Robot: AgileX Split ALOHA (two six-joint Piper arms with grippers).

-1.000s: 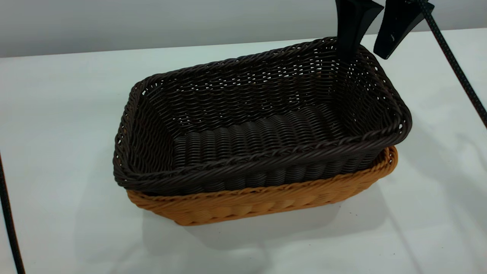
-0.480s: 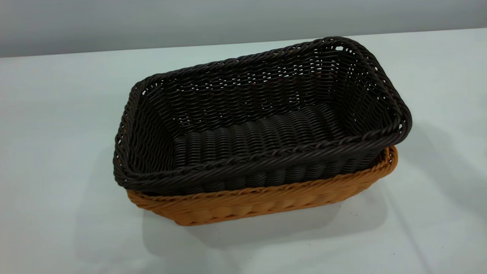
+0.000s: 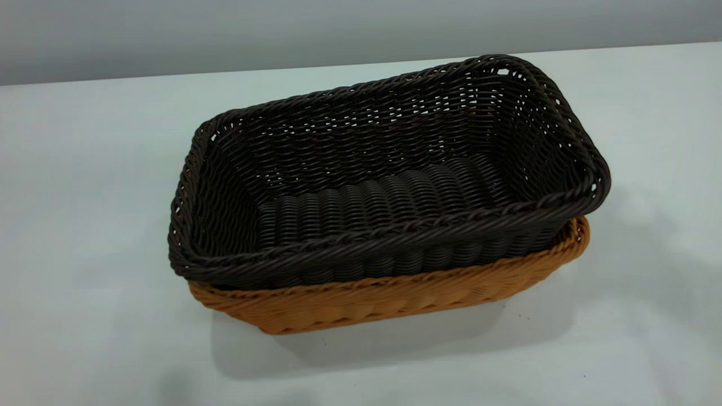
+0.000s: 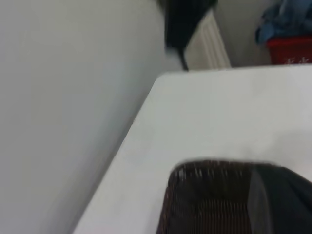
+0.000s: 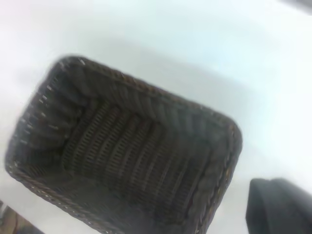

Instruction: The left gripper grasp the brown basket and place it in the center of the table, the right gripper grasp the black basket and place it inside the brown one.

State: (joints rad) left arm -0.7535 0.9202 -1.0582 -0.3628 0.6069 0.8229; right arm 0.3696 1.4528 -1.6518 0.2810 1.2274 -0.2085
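Observation:
The black basket (image 3: 383,175) sits nested inside the brown basket (image 3: 395,296) in the middle of the white table (image 3: 84,169). Only the brown basket's lower front wall and right corner show beneath it. Neither gripper appears in the exterior view. In the left wrist view a dark part of my left gripper (image 4: 285,202) hangs over one end of the black basket (image 4: 209,200). In the right wrist view the black basket (image 5: 126,156) lies below, seen from above, and a dark part of my right gripper (image 5: 280,207) is off its one end, apart from it.
The left wrist view shows the table's edge (image 4: 141,117) against a grey wall, a dark arm part (image 4: 183,22) beyond the far end, and a red box (image 4: 290,48) with blue cloth on it. White tabletop surrounds the baskets on all sides.
A second ago my right gripper stood open astride the black basket's far right rim. It has since left the exterior view, as has the cable at the left edge. The baskets have not moved.

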